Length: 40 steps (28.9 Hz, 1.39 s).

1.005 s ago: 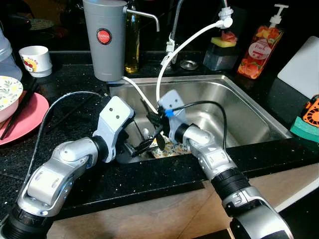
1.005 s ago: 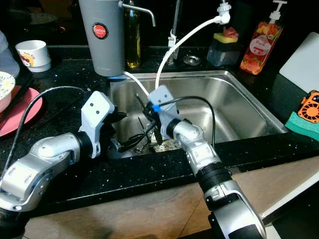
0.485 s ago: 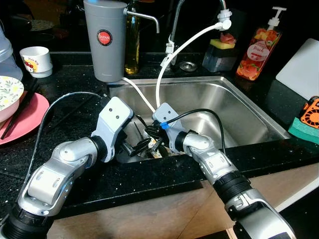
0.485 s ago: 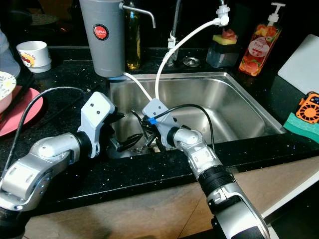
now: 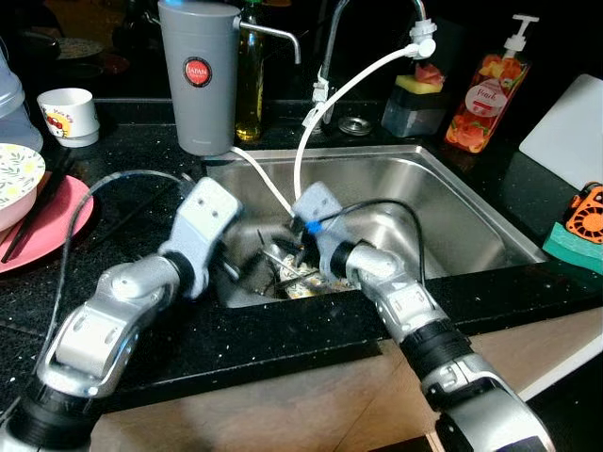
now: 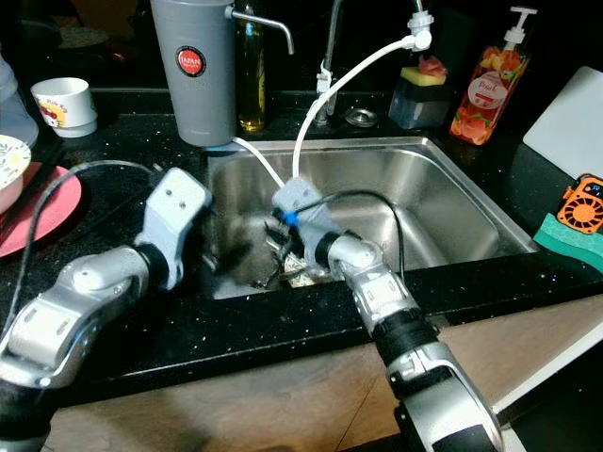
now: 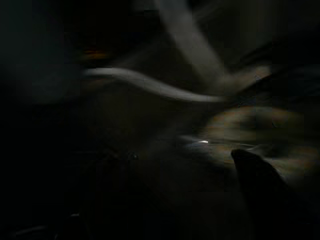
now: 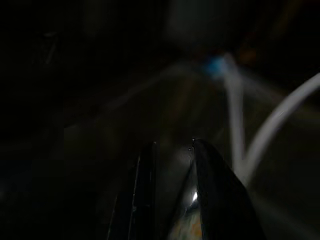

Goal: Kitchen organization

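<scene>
A steel sink is set in the black counter. In its near left corner lie some metal utensils and a flat patterned piece. My right gripper reaches down among them. In the right wrist view its fingers stand almost together; I cannot tell if anything is pinched there. My left gripper is a blur at the sink's left wall. The dark left wrist view shows its fingers wide apart with nothing between them.
A white hose hangs from the tap into the sink. Behind stand a grey dispenser, oil bottle, sponge holder and soap bottle. A pink plate, bowl and cup sit left; a white board right.
My left arm has swung back from the utensils and is blurred by motion. The right gripper has stayed within the near left corner of the sink.
</scene>
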{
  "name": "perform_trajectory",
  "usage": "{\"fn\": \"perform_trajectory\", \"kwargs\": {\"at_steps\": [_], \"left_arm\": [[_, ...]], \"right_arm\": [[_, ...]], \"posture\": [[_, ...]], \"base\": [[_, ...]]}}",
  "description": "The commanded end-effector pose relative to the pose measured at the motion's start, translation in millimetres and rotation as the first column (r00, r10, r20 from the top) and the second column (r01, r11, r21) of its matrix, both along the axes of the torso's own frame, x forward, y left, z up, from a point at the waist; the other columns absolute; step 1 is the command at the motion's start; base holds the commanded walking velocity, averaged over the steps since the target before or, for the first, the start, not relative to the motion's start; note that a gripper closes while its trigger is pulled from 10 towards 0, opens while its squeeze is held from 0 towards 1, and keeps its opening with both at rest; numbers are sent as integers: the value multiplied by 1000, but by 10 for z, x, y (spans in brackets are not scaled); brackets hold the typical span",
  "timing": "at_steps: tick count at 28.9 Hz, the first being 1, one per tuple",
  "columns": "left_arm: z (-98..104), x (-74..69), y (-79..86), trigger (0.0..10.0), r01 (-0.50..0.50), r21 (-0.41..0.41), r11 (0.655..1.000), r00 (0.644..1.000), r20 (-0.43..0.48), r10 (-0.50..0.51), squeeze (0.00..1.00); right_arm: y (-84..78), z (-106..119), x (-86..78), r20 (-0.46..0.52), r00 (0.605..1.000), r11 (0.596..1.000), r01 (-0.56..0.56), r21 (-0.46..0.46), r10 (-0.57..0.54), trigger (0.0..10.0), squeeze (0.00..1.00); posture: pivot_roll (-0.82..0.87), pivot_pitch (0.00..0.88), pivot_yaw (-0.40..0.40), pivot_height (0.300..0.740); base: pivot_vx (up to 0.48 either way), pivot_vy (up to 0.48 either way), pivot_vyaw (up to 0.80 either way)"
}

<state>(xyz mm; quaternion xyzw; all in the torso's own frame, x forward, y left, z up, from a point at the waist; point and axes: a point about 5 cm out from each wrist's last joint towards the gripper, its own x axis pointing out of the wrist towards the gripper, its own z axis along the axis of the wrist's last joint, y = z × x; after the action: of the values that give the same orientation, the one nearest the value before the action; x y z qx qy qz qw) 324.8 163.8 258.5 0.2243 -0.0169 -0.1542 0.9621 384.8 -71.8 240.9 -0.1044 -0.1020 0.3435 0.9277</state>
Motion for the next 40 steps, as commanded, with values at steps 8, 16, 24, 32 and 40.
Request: {"fn": "perform_trajectory", "kwargs": {"at_steps": [8, 16, 24, 32, 40], "left_arm": [[151, 122, 369, 10000, -240, -116, 964, 963, 93, 251, 1000], [11, 387, 549, 10000, -274, -224, 935, 961, -29, 275, 0], [3, 541, 775, 10000, -344, -172, 923, 938, -105, 331, 0], [12, 646, 795, 10000, -311, -72, 948, 940, -173, 295, 0], [-6, 732, 787, 10000, -246, -77, 966, 938, -269, 217, 0]], "right_arm": [[88, 291, -142, 41, 992, 987, -126, 98, 122, 10000, 0], [340, 261, -433, 17, 944, 943, -331, 25, 331, 10000, 0], [326, 255, -505, -4, 929, 928, -370, -45, 370, 10000, 0], [329, 309, -543, -31, 914, 912, -406, -64, 405, 10000, 0], [314, 335, -582, -58, 904, 899, -427, -99, 423, 10000, 0]], "posture": [[-38, 99, -87, 740], [-44, 103, -85, 740], [-48, 102, -86, 740], [-44, 99, -92, 740], [-41, 98, -86, 740]], "base": [[0, 0, 0], [0, 0, 0], [0, 0, 0], [0, 0, 0], [0, 0, 0]]}}
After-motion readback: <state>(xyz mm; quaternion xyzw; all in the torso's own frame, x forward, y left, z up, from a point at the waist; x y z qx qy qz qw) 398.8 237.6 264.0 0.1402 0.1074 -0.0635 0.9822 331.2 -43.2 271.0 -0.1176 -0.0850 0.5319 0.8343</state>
